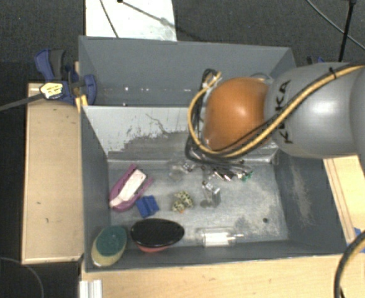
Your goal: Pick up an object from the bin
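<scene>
Camera view: I cannot tell whether my gripper (pixel 211 190) is open. Speckled lump (pixel 182 200) at its eight o'clock looks light, knobbly; I'd pinch across its sides.

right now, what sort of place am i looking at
Most likely a robotics lab's grasping test station: a KUKA arm reaches over a grey metal bin holding odd loose items like a blue block and a round green pad.

Pink-and-white case (pixel 128 188), blue block (pixel 147 206), black bowl (pixel 157 233), green round sponge (pixel 110 244)
</scene>
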You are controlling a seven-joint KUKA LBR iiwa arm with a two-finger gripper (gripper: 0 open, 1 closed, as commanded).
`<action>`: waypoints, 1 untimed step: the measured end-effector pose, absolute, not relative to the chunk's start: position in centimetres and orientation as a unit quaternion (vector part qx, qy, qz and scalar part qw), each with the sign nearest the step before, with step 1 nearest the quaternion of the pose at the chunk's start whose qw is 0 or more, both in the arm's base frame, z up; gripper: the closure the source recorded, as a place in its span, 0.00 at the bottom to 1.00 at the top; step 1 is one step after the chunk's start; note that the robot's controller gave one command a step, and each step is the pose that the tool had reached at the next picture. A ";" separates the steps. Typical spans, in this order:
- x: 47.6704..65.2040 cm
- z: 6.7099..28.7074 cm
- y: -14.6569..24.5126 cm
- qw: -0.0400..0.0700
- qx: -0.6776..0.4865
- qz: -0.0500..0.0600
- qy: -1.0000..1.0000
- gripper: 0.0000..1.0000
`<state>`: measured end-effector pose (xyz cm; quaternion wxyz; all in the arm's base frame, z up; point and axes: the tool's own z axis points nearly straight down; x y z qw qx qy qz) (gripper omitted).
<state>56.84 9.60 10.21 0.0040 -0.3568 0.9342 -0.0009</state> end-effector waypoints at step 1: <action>55.7 11.3 11.2 0.003 -0.432 0.000 0.902 0.00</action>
